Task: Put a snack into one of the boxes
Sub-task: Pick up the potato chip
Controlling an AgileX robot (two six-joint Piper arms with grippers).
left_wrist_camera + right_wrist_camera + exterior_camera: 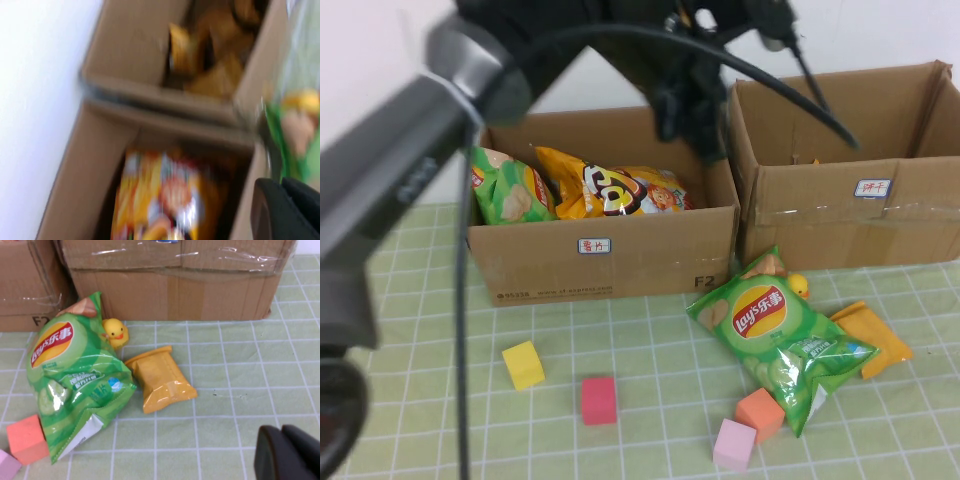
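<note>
Two open cardboard boxes stand at the back, the left box (pixel 610 250) and the right box (pixel 840 215). A green chip bag (pixel 510 190) and a yellow-orange chip bag (pixel 610 185) lie in the left box. On the mat lie a green Lay's bag (pixel 770 325) (pixel 70 375) and a small orange pack (pixel 875 335) (pixel 160 377). My left gripper (pixel 695 120) (pixel 282 200) hangs above the gap between the two boxes, shut and holding nothing. My right gripper (pixel 282 450) is shut and holding nothing, well above the mat to the right of the orange pack; the high view does not show it.
A yellow toy duck (pixel 798 285) sits beside the Lay's bag. A yellow cube (pixel 523 364), a red cube (pixel 599 400), an orange cube (pixel 760 412) and a pink cube (pixel 735 444) lie on the green checked mat. The left arm crosses the left side of the high view.
</note>
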